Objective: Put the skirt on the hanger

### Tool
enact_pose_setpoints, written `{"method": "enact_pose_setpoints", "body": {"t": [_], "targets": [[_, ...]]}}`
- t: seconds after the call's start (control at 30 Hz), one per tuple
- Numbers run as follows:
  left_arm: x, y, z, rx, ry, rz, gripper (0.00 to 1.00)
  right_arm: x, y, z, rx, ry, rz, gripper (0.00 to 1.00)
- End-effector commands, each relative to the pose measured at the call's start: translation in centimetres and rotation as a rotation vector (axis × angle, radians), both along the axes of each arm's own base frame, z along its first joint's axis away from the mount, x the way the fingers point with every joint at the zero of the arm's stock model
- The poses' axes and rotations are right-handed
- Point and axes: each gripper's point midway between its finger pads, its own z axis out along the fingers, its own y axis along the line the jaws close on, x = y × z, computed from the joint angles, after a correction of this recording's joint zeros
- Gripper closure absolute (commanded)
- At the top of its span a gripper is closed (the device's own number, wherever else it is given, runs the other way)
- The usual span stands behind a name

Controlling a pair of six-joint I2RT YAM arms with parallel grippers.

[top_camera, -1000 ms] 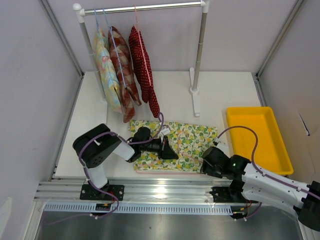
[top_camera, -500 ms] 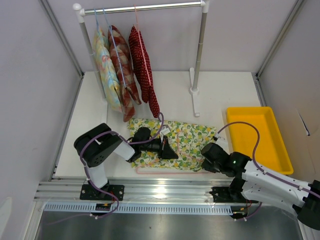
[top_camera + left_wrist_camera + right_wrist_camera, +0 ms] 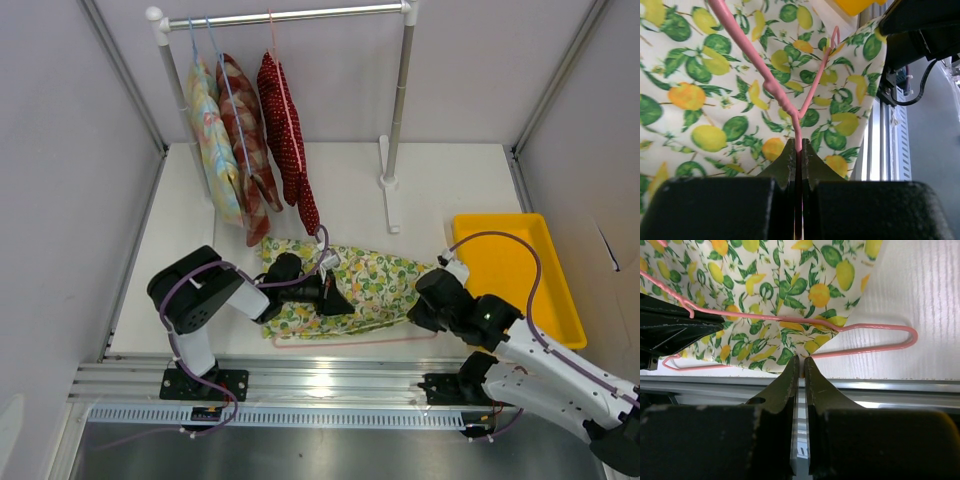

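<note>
The lemon-print skirt point(image 3: 375, 280) lies flat at the table's near middle, under the neck and arms of the pink wire hanger point(image 3: 350, 341), whose lower bar shows along the skirt's near edge. My left gripper point(image 3: 337, 300) rests on top of the skirt. Its wrist view shows the left gripper point(image 3: 798, 147) shut on the hanger point(image 3: 765, 75) just below the twisted neck, with the skirt point(image 3: 700, 100) behind. My right gripper point(image 3: 415, 315) is at the skirt's near right corner. There the right gripper point(image 3: 801, 360) is shut on the hem of the skirt point(image 3: 790, 285), just beside the hanger's point(image 3: 880, 327) right end loop.
A clothes rack point(image 3: 300, 15) at the back carries a pastel floral garment point(image 3: 210, 140), a plaid one point(image 3: 245, 130) and a red dotted one point(image 3: 285, 130); its post point(image 3: 392, 190) stands behind the skirt. A yellow tray point(image 3: 510, 270) sits right. A metal rail point(image 3: 320, 380) runs along the near edge.
My right gripper has shut on the skirt's near right hem and moved up and toward the back with it. The hanger's lower bar now shows more. The left gripper kept its grip.
</note>
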Motion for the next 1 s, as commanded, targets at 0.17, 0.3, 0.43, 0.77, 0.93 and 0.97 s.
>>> {"method": "enact_pose_setpoints", "body": {"t": [0.17,0.3,0.43,0.77,0.93,0.97], "targets": [[2.4,0.8,0.7,-0.014,-0.09,0.061,1.0,1.0,-2.0,3.1,0.007,-0.056,-0.044,0.99],[2.6,1.1,0.4,-0.007,-0.088,0.071,1.0,1.5,-2.6,3.8,0.023,-0.064,-0.062,0.99],[2.6,1.3,0.2,0.0,-0.091,0.079,1.0,2.3,-3.2,5.1,0.033,-0.085,-0.076,0.99],[4.5,2.1,-0.1,0.017,-0.103,0.146,1.0,2.5,-3.7,5.5,0.043,-0.083,-0.072,0.99],[5.8,2.0,0.3,0.027,-0.127,0.158,1.0,1.9,-3.9,4.8,0.035,-0.061,-0.068,1.0],[6.2,1.9,0.4,0.033,-0.127,0.159,1.0,1.8,-3.9,4.6,0.037,-0.055,-0.07,1.0]]}}
